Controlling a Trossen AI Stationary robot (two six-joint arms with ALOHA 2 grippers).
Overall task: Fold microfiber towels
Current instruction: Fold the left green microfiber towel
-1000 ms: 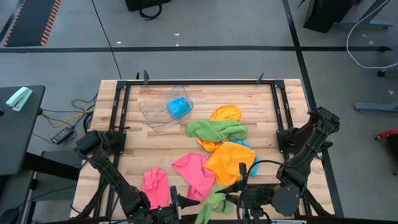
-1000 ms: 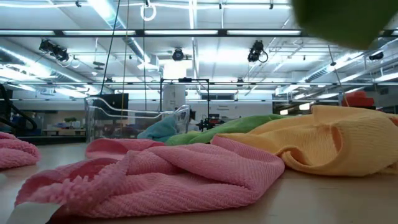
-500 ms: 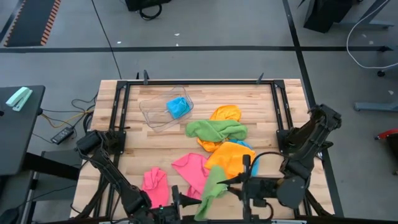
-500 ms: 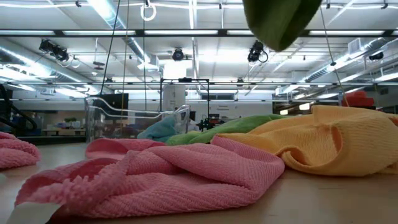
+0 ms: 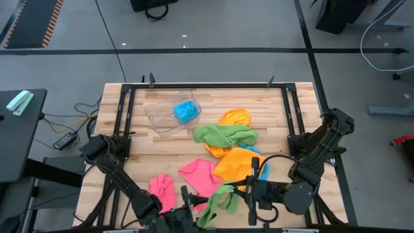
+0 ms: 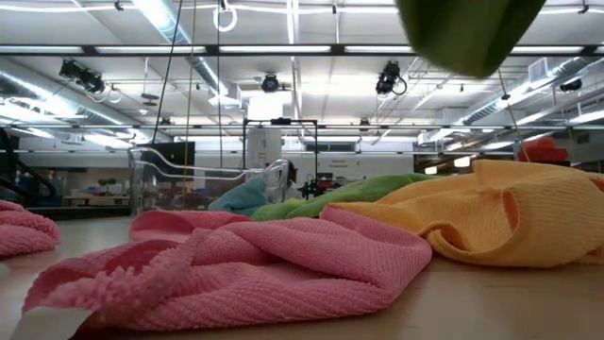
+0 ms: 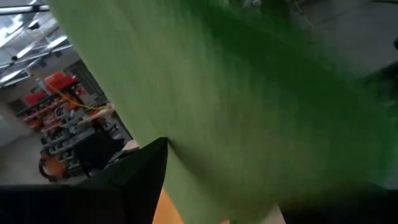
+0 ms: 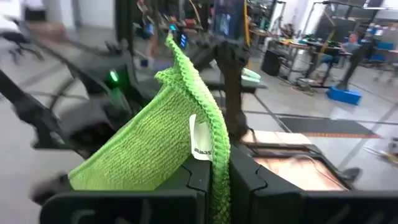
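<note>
A green microfiber towel hangs above the table's near edge, and its lower end shows at the top of the low view. My right gripper is shut on it, pointing level toward the table's left. My left gripper is open and faces it from the left; the green cloth fills the left wrist view between its fingers. Two pink towels, an orange one and a second green one lie crumpled on the wood. My right gripper pinches the green towel's hemmed edge between its two fingers, next to the white label. The fingers come in level from the table's right. The towel is clear of the table and slack. My left gripper: whether its finger touches the cloth, I cannot tell.
A clear plastic tub with a blue cloth stands at the back left. Another orange towel lies behind the green one, and a blue one peeks from under the orange. A black frame borders the table.
My right gripper has carried the green towel a little toward the far edge and up. The towel's hanging part swung out toward the left into a long strip, then gathered into a shorter bunch between the two grippers.
</note>
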